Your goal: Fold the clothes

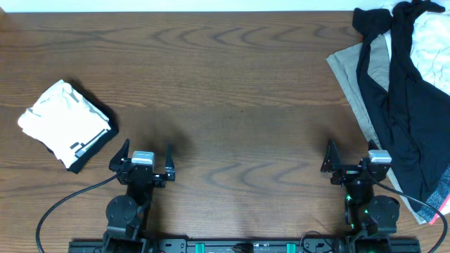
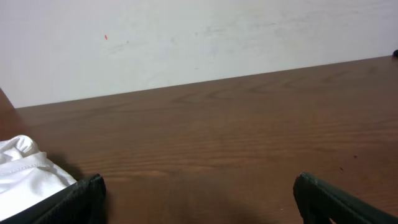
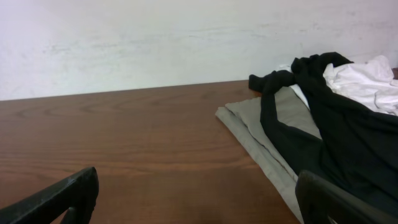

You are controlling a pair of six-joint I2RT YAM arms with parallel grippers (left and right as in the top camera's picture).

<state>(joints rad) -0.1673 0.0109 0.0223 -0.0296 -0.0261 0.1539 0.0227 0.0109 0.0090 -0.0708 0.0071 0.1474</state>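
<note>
A heap of unfolded clothes lies at the table's right edge: a black garment point(image 1: 394, 84) draped over a grey one point(image 1: 351, 77), with a white one point(image 1: 434, 35) at the back. The right wrist view shows the black point(image 3: 348, 137), grey point(image 3: 261, 134) and white point(image 3: 360, 81) pieces to the right of the jaws. A folded white-and-black garment point(image 1: 67, 123) sits at the left, its white edge point(image 2: 25, 171) in the left wrist view. My left gripper point(image 1: 144, 156) is open and empty near the front edge. My right gripper point(image 1: 350, 156) is open and empty beside the heap.
The wooden table point(image 1: 232, 91) stretches between the folded garment and the heap. A pale wall point(image 2: 186, 37) stands behind the far edge. Cables point(image 1: 70, 200) trail from the arm bases at the front.
</note>
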